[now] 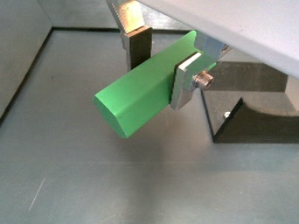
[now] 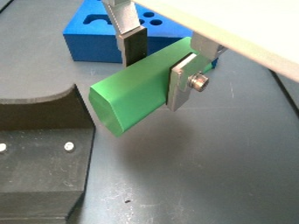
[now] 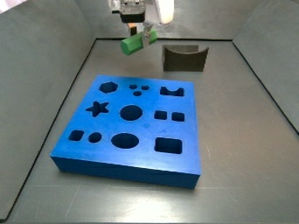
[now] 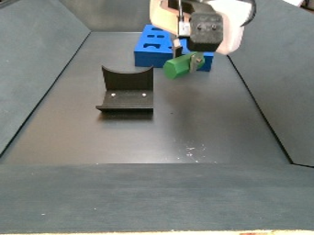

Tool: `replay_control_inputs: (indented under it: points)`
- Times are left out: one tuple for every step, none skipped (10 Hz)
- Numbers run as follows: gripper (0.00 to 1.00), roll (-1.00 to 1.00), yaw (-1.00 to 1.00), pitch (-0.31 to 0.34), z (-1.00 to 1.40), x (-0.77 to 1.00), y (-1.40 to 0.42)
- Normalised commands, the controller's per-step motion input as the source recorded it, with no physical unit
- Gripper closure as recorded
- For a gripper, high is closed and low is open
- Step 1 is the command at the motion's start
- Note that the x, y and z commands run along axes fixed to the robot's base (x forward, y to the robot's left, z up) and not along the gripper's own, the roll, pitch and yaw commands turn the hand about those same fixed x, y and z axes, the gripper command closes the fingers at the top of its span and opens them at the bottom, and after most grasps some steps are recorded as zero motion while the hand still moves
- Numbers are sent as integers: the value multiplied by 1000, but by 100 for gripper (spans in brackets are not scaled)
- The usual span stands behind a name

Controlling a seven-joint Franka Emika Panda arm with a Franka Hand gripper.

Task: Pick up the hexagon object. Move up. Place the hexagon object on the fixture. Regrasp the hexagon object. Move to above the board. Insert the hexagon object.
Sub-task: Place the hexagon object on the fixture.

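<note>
- Dark grey floor [image 3: 246,140] with low walls around it, seen in both side views; 1 arm at work above it.
- Board [image 3: 131,131]: thick bright blue slab flat on the floor, nearest the camera in a side view. Its top carries cut-outs: hexagon, star, circles, squares and a crown shape. In a wrist view only 1 corner with round holes shows [image 2: 100,33].
- Fixture [image 3: 184,59]: dark notched block standing on the floor beyond the board, apart from it, with the curved notch in its top. In a side view it shows as an L-shaped bracket [image 4: 124,90] on a base plate.
- Gripper [image 3: 140,33]: in the air past the board's far edge, beside the fixture and above its level. Both silver fingers [image 1: 184,80] are clamped on the hexagon object.
- Hexagon object [image 1: 142,87]: bright green bar held clear of the floor, touching neither the board nor the fixture. It is pinched near its middle, and both its ends jut out beyond the pads in both wrist views [image 2: 138,86]. It hangs tilted in a side view [image 4: 182,66].
</note>
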Motion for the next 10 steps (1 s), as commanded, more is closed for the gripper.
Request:
replay_control_inputs:
  points:
    - [100, -97, 10, 65, 1000, -24, -3]
    - [100, -116, 9, 65, 1000, -28, -3]
    - [100, -131, -1, 65, 1000, -32, -2]
    - [100, -147, -13, 66, 1000, -38, 2]
    - [100, -161, -19, 66, 1000, -41, 4]
    - [100, -167, -27, 63, 1000, -43, 7]
    - [100, -174, -34, 62, 1000, -46, 10]
    - [100, -192, -38, 61, 1000, -48, 13]
    - [100, -198, -43, 64, 1000, -53, 15]
    - [100, -202, -48, 57, 946, -47, 14]
